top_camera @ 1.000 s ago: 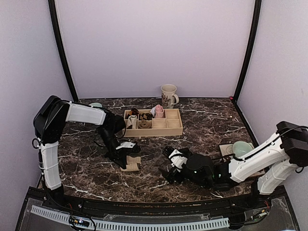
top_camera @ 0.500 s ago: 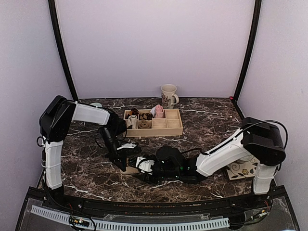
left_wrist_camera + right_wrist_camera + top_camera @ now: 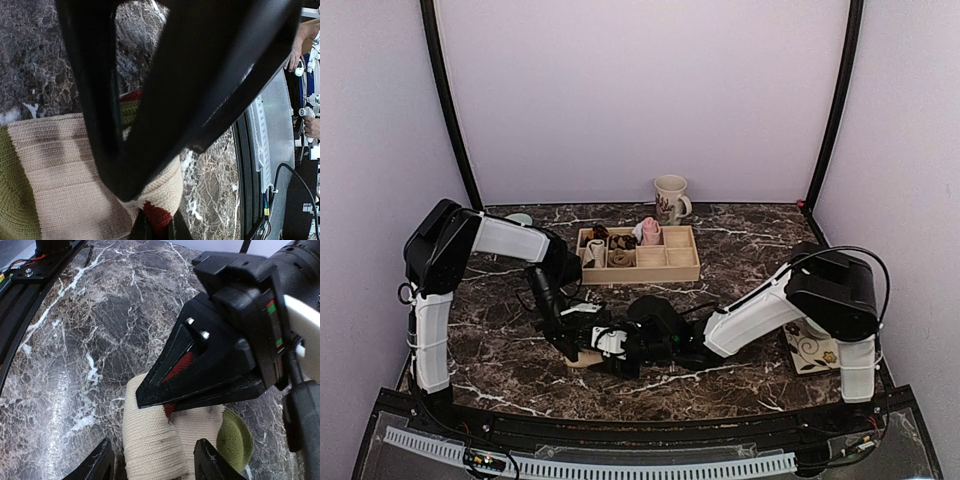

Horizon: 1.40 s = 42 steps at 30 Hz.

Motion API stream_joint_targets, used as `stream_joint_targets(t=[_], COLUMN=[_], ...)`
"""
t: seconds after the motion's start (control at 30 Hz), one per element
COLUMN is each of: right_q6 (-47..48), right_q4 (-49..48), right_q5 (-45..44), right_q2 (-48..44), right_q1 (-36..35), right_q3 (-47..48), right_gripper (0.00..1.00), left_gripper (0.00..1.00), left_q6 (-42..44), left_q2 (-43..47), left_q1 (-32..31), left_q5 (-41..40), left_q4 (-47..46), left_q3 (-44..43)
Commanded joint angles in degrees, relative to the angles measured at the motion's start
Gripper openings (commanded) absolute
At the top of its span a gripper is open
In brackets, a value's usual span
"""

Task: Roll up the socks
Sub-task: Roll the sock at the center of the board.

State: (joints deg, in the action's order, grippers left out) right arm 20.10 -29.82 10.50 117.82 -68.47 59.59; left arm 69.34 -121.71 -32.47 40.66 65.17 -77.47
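Worktop (image 3: pixel 750 250) carries the tan sock (image 3: pixel 150 445), partly folded over, on the near side of the wooden tray (image 3: pixel 640 262). The left pincer (image 3: pixel 150 399) pinches its red-striped cuff (image 3: pixel 181 364) at the fold; the right pincer (image 3: pixel 155 462) straddles it, jaws half-wide, likely to take over.

— What is sitting on the dark marble table (image 3: pixel 750 250)?
— A wooden tray (image 3: pixel 650 273) is sitting near the back, and a mug (image 3: pixel 670 197) is standing just behind it.
— Is anything lying near the front?
— A tan sock (image 3: pixel 150 440) is lying there, partly folded over, with green showing at one end. A tile with swirls (image 3: pixel 812 352) is lying far to the right, and a small pale green thing (image 3: pixel 519 218) is resting at the back left.
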Motion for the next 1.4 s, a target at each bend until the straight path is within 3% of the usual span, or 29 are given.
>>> stream_joint_targets(t=[0.0, 0.2, 0.3, 0.37, 0.53, 0.77, 1.03, 1.13, 1.2, 1.37], right_q6=[0.64, 0.63, -0.25, -1.46, -7.22, -16.26, -22.71, -24.08, -25.27, -28.62], right_q4=[0.94, 3.54, 4.99, 4.94, 2.18, 0.81, 7.65, 11.63, 14.01, 16.97], right_q5=[0.19, -3.54, -4.20, -3.35, -2.26, 1.61, 9.51, 11.75, 12.90, 16.62], right_q2=[2.53, 5.16, 5.90, 5.49, 4.25, 5.03, 6.28, 6.94, 7.72, 10.39], right_q1=[0.27, 0.37, 0.47, 0.48, 0.44, 1.66, 5.26, 6.46, 7.10, 8.46], right_q3=[2.16, 4.38, 5.31, 4.63, 0.32, -3.40, -1.40, 0.18, 1.44, 4.07], right_gripper=[0.52, 0.31, 0.10, 0.00, 0.00, 0.00, 0.00, 0.00, 0.00, 0.00], left_gripper=[0.02, 0.07, 0.15, 0.27, 0.53, 0.55, 0.54, 0.51, 0.50, 0.50], left_q6=[-0.47, -0.85, -1.64, -3.34, -10.07, -14.07, -11.38, -5.58, -3.57, -6.09], left_q2=[-3.51, -3.06, -2.48, -1.62, 5.79, 24.75, 43.13, 47.08, 48.25, 48.05], left_q1=[-0.70, -0.61, -0.75, -0.66, 1.89, 14.15, 15.06, 11.99, 6.31, -6.66], left_q5=[-10.18, -10.49, -10.48, -10.78, -13.03, -15.18, -11.45, -9.14, -12.43, -22.88], left_q4=[-2.85, -3.40, -4.44, -6.10, -14.33, -28.02, -30.04, -28.36, -29.59, -44.12], left_q3=[2.04, 2.29, 2.46, 2.82, 8.06, 20.52, 28.38, 30.54, 32.67, 37.61])
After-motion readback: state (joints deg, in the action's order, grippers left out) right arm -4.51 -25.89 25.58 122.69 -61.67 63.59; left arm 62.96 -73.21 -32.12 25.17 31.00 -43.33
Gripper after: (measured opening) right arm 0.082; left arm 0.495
